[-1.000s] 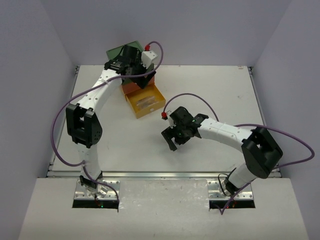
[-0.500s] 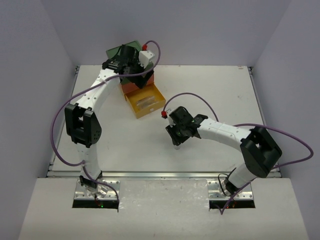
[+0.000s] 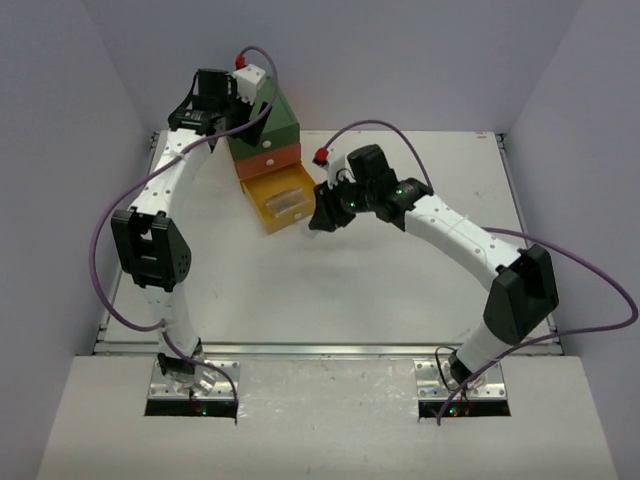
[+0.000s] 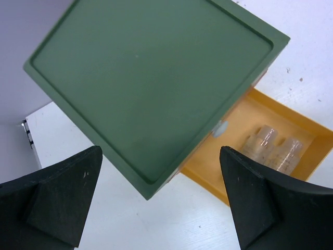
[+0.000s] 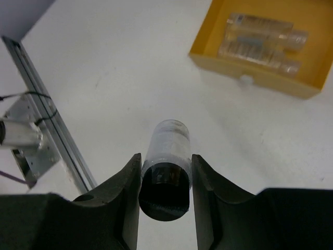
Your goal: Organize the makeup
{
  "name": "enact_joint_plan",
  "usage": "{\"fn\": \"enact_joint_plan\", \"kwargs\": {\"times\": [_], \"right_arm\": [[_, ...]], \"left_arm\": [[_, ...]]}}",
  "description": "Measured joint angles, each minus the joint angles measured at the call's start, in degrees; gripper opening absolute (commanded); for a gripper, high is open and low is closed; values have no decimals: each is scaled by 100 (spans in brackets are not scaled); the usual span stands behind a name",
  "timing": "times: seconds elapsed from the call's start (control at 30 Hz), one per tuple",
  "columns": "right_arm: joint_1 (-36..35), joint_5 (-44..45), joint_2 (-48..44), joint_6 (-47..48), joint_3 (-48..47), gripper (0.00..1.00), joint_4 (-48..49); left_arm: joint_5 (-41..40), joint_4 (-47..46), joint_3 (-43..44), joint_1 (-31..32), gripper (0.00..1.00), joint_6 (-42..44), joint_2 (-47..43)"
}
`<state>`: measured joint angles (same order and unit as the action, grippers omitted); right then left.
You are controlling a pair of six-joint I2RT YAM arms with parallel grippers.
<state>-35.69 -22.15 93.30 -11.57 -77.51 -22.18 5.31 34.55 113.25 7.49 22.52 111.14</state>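
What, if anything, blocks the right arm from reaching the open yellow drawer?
Likely yes: nothing blocks it. The right gripper, shut on a clear jar, hangs beside the yellow drawer; the left gripper is over the green top.

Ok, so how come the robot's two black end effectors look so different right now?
The left end effector is wide open and empty; the right end effector is shut on a small clear jar with a black cap. The left one hangs over the green top of the drawer chest; the right one is over the white table, near the open yellow drawer. Both are black with two fingers.
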Motion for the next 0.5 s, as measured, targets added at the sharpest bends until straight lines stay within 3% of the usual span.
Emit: {"fn": "enact_joint_plan", "kwargs": {"times": [0.23, 0.5], "right_arm": [[467, -622, 1867, -662, -1812, 0, 978], [382, -528, 3706, -1438, -2799, 0, 1747]], "left_arm": [[478, -348, 0, -1, 96, -373, -191], [-248, -987, 0, -33, 96, -655, -196]]}}
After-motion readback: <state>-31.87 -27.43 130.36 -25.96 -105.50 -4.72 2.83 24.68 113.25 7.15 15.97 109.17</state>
